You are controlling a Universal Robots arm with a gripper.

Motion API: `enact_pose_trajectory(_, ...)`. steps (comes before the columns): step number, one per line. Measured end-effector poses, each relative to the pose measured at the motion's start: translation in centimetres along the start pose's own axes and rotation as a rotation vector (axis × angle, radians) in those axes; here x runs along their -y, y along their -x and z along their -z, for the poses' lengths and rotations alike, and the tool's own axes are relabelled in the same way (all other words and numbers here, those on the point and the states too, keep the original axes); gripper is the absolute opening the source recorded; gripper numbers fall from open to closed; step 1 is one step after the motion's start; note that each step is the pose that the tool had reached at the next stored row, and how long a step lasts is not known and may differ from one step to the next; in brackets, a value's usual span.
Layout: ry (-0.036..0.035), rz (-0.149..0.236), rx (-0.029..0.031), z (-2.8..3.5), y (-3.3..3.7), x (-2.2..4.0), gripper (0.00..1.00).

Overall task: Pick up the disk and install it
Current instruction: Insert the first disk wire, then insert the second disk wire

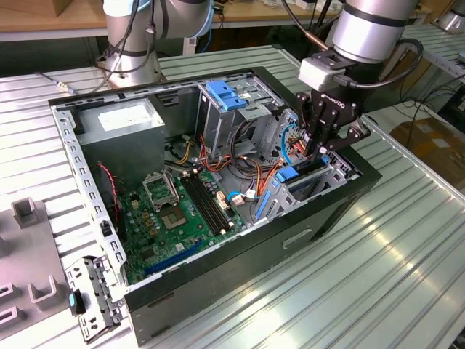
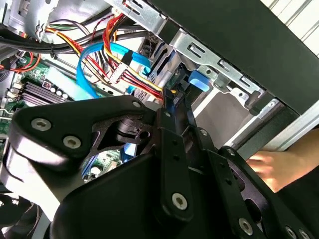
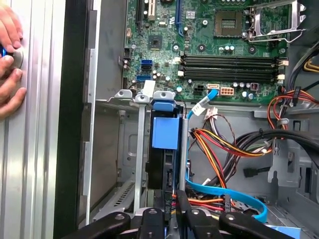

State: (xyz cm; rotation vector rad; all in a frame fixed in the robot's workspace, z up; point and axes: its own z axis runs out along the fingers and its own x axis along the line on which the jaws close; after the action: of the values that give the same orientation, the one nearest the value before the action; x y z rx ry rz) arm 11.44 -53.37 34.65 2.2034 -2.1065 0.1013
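The disk stands on edge in the drive bay of the open computer case, its blue carrier rail facing the motherboard. In the exterior view the disk sits low in the bay at the case's right end. My gripper reaches down into the bay, with its black fingers part open at the disk's edge. In the exterior view the gripper hangs straight over the bay. In the second wrist view the gripper ends beside a blue carrier tab.
Orange, red and blue cables crowd the space beside the bay. The green motherboard, a grey power-supply box and a tall cage with a blue latch fill the case. A person's hand rests on the table outside.
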Motion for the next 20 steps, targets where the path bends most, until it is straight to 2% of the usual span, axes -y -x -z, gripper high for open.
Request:
enact_pose_trajectory(5, 0.0001, 0.000, -0.0005, 0.19, -0.02, 0.00, 0.24)
enact_pose_trajectory(6, 0.0001, 0.000, -0.0007, 0.18, -0.02, 0.00, 0.22)
enact_pose_trajectory(8, 0.0000, 0.000, -0.0009, 0.18, -0.02, 0.00, 0.11)
enact_pose_trajectory(20, 0.0002, 0.000, -0.0038, 0.19, 0.00, 0.00, 0.11)
